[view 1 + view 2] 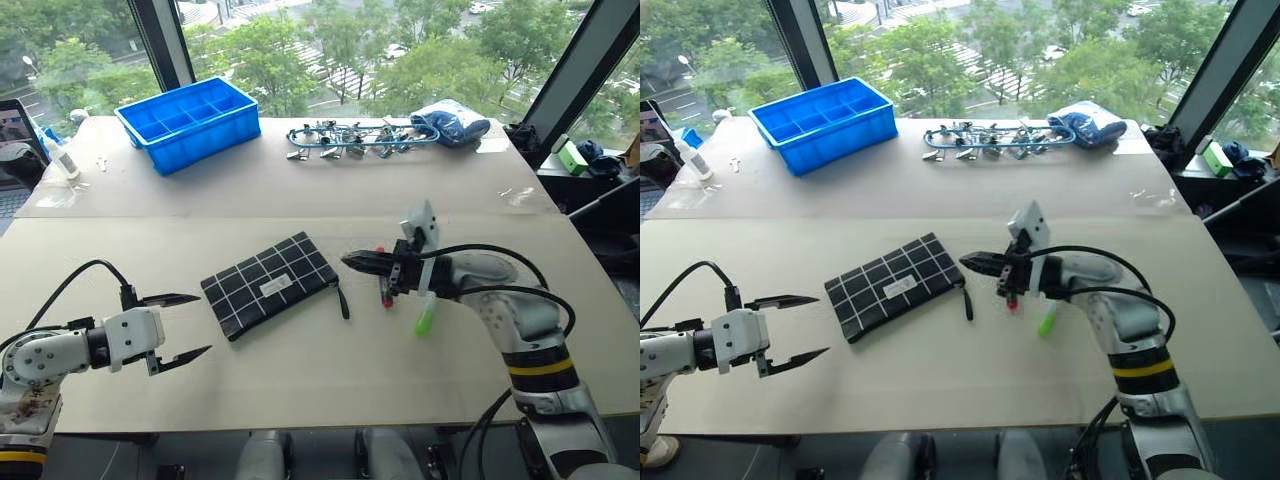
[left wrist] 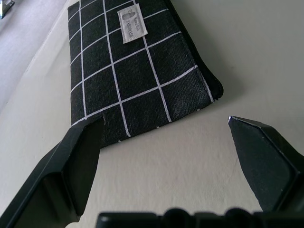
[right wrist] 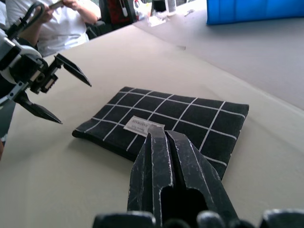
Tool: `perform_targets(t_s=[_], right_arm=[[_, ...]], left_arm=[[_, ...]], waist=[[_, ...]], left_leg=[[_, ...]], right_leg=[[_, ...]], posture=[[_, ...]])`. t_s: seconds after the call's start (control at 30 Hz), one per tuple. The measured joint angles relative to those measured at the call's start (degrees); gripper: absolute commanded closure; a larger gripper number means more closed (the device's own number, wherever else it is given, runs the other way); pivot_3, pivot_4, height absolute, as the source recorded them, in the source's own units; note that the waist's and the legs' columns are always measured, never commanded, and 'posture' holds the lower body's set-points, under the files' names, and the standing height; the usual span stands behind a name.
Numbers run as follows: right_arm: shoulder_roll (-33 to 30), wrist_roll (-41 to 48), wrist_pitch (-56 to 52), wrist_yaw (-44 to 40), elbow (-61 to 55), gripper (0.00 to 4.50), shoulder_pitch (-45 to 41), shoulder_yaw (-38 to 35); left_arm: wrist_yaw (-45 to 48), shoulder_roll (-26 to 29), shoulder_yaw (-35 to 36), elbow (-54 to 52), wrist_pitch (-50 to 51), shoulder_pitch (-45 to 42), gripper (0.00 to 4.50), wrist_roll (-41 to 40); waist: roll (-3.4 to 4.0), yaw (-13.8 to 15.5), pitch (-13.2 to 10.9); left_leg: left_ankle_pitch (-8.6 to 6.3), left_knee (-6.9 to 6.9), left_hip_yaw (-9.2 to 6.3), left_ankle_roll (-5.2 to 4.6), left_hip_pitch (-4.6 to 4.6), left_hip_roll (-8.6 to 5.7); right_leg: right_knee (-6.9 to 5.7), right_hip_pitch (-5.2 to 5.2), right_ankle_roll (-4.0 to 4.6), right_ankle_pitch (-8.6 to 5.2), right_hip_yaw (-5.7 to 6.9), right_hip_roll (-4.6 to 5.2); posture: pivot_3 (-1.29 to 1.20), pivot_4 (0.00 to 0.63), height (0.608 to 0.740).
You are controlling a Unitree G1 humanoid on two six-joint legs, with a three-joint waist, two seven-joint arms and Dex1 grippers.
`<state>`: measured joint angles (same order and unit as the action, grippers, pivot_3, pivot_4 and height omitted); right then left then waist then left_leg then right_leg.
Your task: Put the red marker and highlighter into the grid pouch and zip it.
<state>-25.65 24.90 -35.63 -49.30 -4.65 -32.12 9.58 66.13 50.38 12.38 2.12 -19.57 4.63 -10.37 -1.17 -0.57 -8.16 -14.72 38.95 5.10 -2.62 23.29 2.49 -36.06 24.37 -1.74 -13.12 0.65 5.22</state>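
The grid pouch (image 1: 270, 285) lies flat and closed on the pale worktop (image 1: 300, 190), between the two sets of fingers, with its white label facing up and its black zipper strap (image 1: 342, 300) trailing off the end nearest the right fingers. The left gripper (image 1: 180, 326) hovers above the worktop just off the pouch's other end, its two black fingers (image 2: 71, 175) spread wide with nothing between them; in the left wrist view the pouch's near corner sits just beyond the fingertips, apart from them. The right gripper (image 1: 348, 262) has its fingers (image 3: 166, 171) pressed together and empty, pointing toward the pouch; in the right wrist view their tips lie over the pouch's near edge by the label, though whether they touch the fabric cannot be told. The red marker (image 1: 385, 290) lies on the worktop just behind the right fingertips, partly hidden under that wrist, and the highlighter (image 1: 426, 318) lies beside it, a little further back from the fingers, its lime-green end showing below the forearm. Neither pen is held. Well beyond both sets of fingers, at the far side of the worktop, stand a blue compartment bin (image 1: 190, 122), a scatter of metal clips (image 1: 350, 138) and a blue cloth bundle (image 1: 452, 122). A person in a white top (image 3: 61, 23) shows past the left fingers in the right wrist view.
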Motion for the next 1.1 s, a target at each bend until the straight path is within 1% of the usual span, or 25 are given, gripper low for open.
perform_targets(t_s=[0.07,0.13,0.27,0.4,0.6,0.77,0.9,0.97,1.1], right_arm=[[3.6,-4.9,2.3,2.7,4.6,4.41,-2.4,4.1],[5.8,-9.6,4.9,5.0,9.0,4.41,-4.4,7.5],[8.0,-17.7,10.3,7.7,17.8,4.41,-6.8,12.4],[8.3,-22.1,13.4,7.8,20.6,4.41,-8.5,14.4],[8.1,-25.8,16.5,7.6,22.6,4.41,-9.7,14.5],[9.2,-25.3,15.7,7.0,23.9,4.41,-11.6,11.6],[10.9,-22.5,12.2,6.8,23.9,4.41,-13.0,7.9],[10.3,-21.8,11.2,6.5,23.9,4.41,-13.8,6.6],[8.0,-23.4,11.4,6.5,25.6,4.41,-13.9,6.6]], left_arm=[[0.5,0.8,-2.0,0.5,-2.1,-0.9,0.0,1.6],[0.7,1.0,-3.4,1.3,-3.8,-2.7,0.0,2.8],[-0.7,1.0,-6.4,5.1,-9.1,-6.6,0.0,6.3],[-2.8,1.0,-7.9,7.8,-13.3,-9.1,0.0,8.4],[-5.9,-0.3,-9.9,9.3,-17.2,-11.1,0.0,9.8],[-7.4,-1.4,-12.1,8.2,-17.7,-11.2,0.0,10.0],[-8.3,-1.6,-12.9,7.3,-17.4,-10.8,0.0,10.0],[-8.6,-1.6,-13.2,7.0,-17.1,-10.8,0.0,9.9],[-8.8,-1.6,-13.3,6.8,-16.7,-10.3,0.0,9.4]], waist=[[0.0,-0.1,0.0],[0.01,-0.1,0.0],[0.01,-0.1,0.0],[0.01,-0.2,0.0],[0.01,-0.2,0.0],[0.01,-0.2,0.0],[0.01,-0.3,0.0],[0.01,-0.3,0.0],[0.01,-0.2,0.0]], left_leg=[[0.01,0.0,0.15,0.02,-0.03,0.0],[0.04,-0.01,0.22,0.06,0.02,0.0],[0.04,-0.01,0.32,0.07,0.04,-0.04],[0.05,-0.01,0.35,0.08,0.02,-0.01],[0.05,0.0,0.35,0.08,0.02,0.0],[0.05,-0.02,0.36,0.08,0.03,0.03],[0.05,-0.02,0.36,0.08,0.02,0.06],[0.05,-0.02,0.36,0.08,0.02,0.04],[0.05,-0.02,0.36,0.08,0.01,0.02]], right_leg=[[-0.04,0.01,0.01,0.0,0.01,-0.02],[-0.06,0.06,0.03,-0.02,0.06,-0.04],[-0.04,0.07,0.03,-0.02,0.07,-0.02],[-0.06,0.09,0.02,-0.01,0.08,-0.05],[-0.08,0.06,0.02,-0.01,0.08,-0.02],[-0.09,0.1,0.03,-0.01,0.08,-0.06],[-0.1,0.09,0.03,-0.01,0.08,-0.06],[-0.1,0.09,0.03,-0.01,0.08,-0.04],[-0.08,0.07,0.02,-0.01,0.1,-0.01]], posture=[[0.0,0.15,0.74],[0.0,0.15,0.74],[0.0,0.15,0.74],[0.0,0.15,0.74],[0.0,0.15,0.74],[0.0,0.15,0.74],[0.0,0.15,0.74],[0.0,0.15,0.74],[0.0,0.15,0.74]])
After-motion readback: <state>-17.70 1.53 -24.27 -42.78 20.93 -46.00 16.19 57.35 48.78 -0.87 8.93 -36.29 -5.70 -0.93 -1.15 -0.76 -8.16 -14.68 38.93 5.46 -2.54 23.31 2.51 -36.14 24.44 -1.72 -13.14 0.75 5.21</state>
